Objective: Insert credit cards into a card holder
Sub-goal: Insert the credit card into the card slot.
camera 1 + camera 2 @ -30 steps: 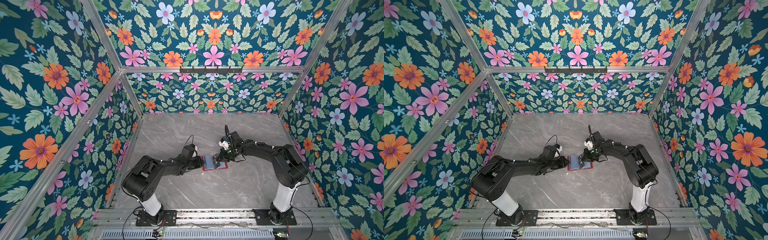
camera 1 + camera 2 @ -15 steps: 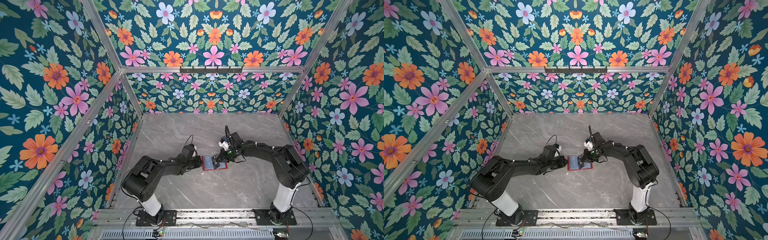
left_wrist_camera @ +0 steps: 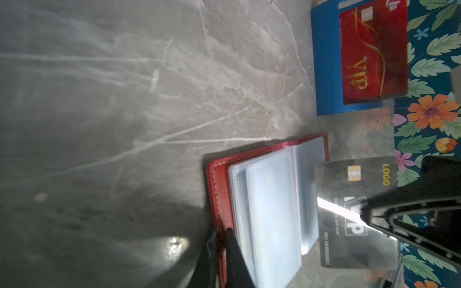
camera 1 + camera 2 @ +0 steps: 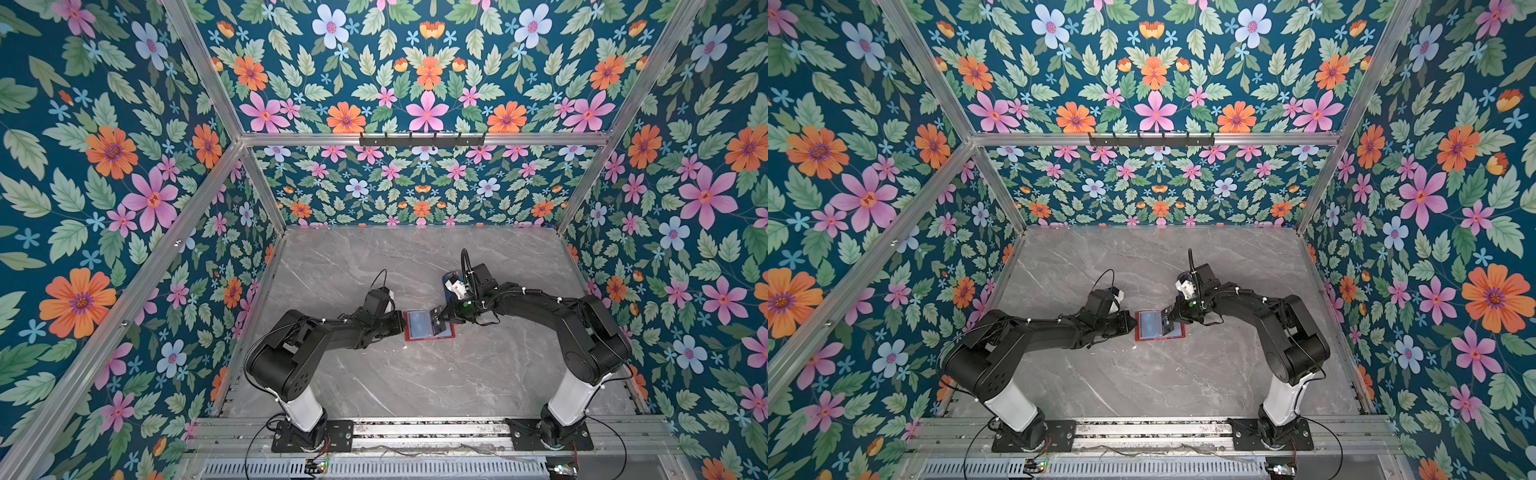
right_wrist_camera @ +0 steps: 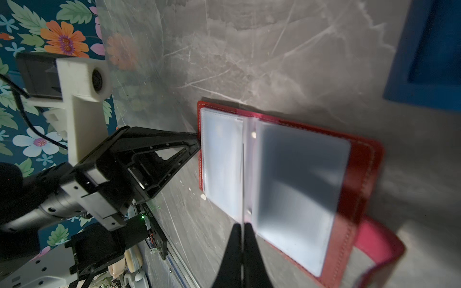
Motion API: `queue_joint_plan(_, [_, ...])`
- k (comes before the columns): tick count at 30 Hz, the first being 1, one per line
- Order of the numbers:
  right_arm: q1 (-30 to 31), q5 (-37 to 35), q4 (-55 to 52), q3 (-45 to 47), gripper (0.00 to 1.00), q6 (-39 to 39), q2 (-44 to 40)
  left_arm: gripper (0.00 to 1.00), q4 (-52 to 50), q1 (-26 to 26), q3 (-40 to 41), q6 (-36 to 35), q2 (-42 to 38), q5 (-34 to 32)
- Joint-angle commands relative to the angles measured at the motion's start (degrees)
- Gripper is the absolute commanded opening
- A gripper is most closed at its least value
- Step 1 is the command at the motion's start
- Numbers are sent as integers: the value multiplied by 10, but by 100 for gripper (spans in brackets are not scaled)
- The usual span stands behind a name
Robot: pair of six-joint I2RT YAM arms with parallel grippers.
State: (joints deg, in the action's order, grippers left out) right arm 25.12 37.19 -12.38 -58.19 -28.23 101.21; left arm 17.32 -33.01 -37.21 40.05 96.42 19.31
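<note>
Far side: blue rack [image 3: 326, 74], red card [image 3: 374, 57]. My right end effector [image 5: 242, 224] clamps dark card [image 3: 349, 189]; left end effector [image 3: 220, 232] pinches card holder [image 3: 219, 179]. Marble tabletop [image 4: 415, 386], floral walls [image 4: 415, 83].

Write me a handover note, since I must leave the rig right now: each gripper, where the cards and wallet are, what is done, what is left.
Left gripper: shut on the edge of the open wallet.
Right gripper: shut on a dark card, held over the clear sleeves.
Red card: stands in the blue rack, apart from the wallet.
Done: wallet open, dark card picked up.
Left: slide the dark card into a sleeve, then the red one. Whether any sleeve is already filled I cannot tell.
</note>
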Motion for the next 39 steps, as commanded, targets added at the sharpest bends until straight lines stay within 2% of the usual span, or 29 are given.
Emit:
queue_joint_plan(1, [-2,24,-5,1,0,19,1,12,-53,0,1,-9,5,-14])
queue_joint_plan(39, [-4,63,25,-14,0,12,52,12,-47,0,1,-7,22,-6])
